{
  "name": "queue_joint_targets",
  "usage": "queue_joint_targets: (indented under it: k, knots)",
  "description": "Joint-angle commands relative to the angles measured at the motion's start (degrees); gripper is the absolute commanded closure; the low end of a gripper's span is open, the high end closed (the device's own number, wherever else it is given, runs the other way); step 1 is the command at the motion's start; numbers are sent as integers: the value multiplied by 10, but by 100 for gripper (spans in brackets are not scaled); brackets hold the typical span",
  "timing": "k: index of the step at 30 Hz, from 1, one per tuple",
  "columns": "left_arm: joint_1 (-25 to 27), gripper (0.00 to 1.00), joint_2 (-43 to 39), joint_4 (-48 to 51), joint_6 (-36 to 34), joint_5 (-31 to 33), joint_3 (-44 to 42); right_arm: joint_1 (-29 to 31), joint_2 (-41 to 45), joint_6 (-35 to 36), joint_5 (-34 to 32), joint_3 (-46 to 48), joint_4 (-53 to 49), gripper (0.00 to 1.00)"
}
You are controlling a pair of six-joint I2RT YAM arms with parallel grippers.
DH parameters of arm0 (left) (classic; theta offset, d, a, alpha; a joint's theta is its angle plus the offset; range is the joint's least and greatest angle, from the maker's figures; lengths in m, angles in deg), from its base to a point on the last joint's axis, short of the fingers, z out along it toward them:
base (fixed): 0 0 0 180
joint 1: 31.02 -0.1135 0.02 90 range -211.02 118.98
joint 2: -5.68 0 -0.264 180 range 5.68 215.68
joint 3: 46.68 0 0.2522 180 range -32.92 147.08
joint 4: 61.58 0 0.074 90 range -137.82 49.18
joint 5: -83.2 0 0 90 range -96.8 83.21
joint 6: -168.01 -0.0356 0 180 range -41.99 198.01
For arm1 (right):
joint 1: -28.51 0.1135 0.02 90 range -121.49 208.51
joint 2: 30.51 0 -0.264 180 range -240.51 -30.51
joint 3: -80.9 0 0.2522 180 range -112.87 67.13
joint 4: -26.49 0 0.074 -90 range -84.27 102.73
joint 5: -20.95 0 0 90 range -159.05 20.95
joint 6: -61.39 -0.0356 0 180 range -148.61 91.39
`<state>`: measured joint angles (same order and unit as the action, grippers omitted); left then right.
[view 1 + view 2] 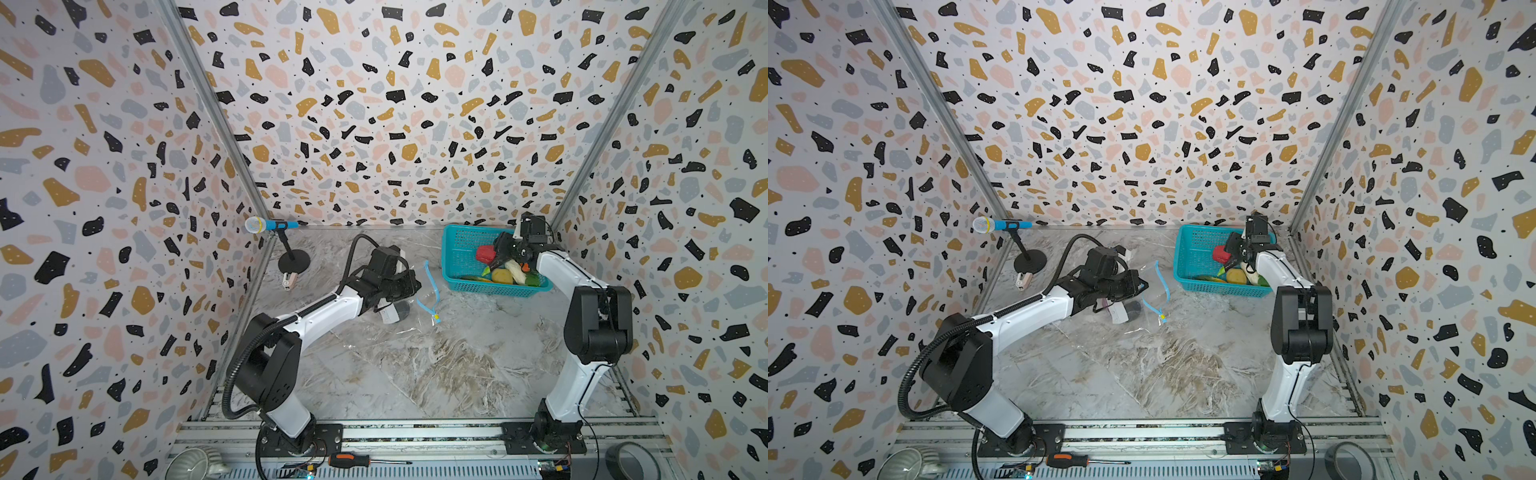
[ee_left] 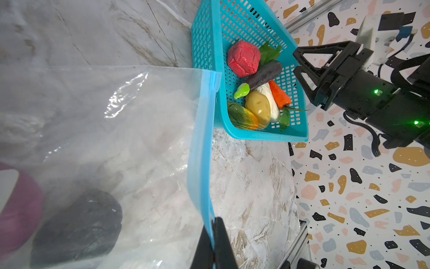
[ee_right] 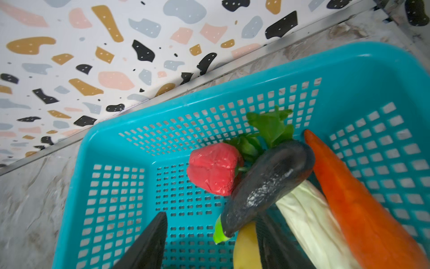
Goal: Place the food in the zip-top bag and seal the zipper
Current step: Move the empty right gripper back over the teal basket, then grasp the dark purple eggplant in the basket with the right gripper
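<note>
- The aubergine (image 3: 267, 184) looks like our next pick. It lies on top of the heap in the teal basket (image 3: 111, 139), across the white cabbage-like piece (image 3: 309, 214). The red pepper (image 3: 213, 168) touches one side and the carrot (image 3: 360, 198) lies just beside the other.
- Our right gripper (image 3: 213, 221) hangs over it with jaws spread and the aubergine's green stem end between them. Nothing is pinched yet. We should close across the fuller body, because the glossy tapered end would likely slip out.
- We would lift straight up first, since the pepper and the leafy greens (image 3: 270, 125) crowd against it and could be dragged along.
- The zip-top bag (image 2: 139, 111) lies on the marble table (image 2: 244, 174) just beside the basket, with its mouth towards it. A purple onion (image 2: 16, 205) and a dark lump (image 2: 76, 226) show through the film.
- Our left gripper (image 2: 213, 230) is pressed together on the zipper (image 2: 202, 139), pinching the blue strip and raising that lip. We want it firm and high, as the slack film may sag shut.
- We should carry the aubergine well past the strip before letting go.
</note>
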<state>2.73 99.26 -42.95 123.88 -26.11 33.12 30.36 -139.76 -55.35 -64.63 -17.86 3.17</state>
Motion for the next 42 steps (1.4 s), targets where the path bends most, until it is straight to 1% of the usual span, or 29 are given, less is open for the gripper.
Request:
queue_joint_targets:
  k: [1, 5, 14, 17, 23, 28, 30, 36, 42]
  knots:
    - [-3, 100, 8, -16, -3, -10, 14, -18, -9, -31, -37, -33, -52, 37]
    - [-3, 100, 11, -13, -5, -13, 16, -31, -42, -32, -39, -73, -75, 36]
    - [-3, 100, 17, -17, -2, -15, 15, -36, -111, -9, -54, -153, -113, 36]
    - [-3, 100, 21, -18, 0, -17, 19, -35, -124, -10, -46, -164, -116, 35]
    - [-3, 100, 24, -19, 2, -18, 18, -37, -143, -6, -51, -175, -123, 33]
    - [-3, 100, 27, -22, 3, -19, 16, -36, -162, -12, -28, -186, -124, 34]
    - [-3, 100, 27, -22, 3, -20, 16, -36, -168, -15, -18, -194, -128, 35]
    - [-3, 100, 27, -20, 2, -18, 15, -36, -172, -14, 0, -197, -124, 47]
    - [-3, 100, 28, -20, 1, -17, 15, -36, -170, -10, 12, -194, -122, 51]
